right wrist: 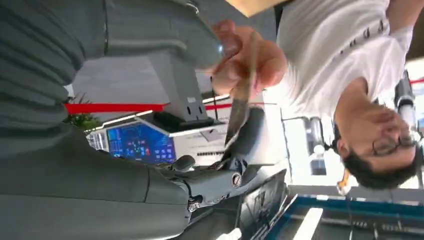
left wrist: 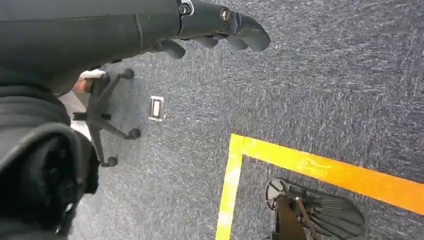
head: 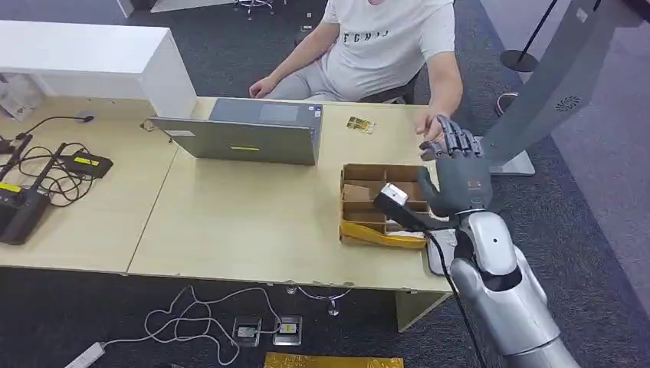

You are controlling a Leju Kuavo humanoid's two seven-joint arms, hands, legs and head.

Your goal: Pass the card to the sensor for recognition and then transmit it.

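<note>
My right hand (head: 458, 165) is raised above the table's far right corner, palm turned away from me. In the right wrist view the card (right wrist: 240, 107) shows edge-on as a thin strip, its lower end against my dark fingers (right wrist: 247, 142). A person's hand (right wrist: 250, 57) pinches the card's other end; that hand (head: 431, 126) reaches in from across the table. The black-and-white camera (head: 391, 195) with its cable is fixed to my right wrist, over a cardboard box (head: 360, 230). My left hand (left wrist: 220, 22) hangs over the carpet, holding nothing.
A seated person in a white shirt (head: 383, 38) faces me across the table. A grey laptop (head: 245, 134) lies at mid-table, a second small card (head: 360, 124) beside it. Black devices and cables (head: 46, 172) sit at the left. A grey stand (head: 552, 84) rises at the right.
</note>
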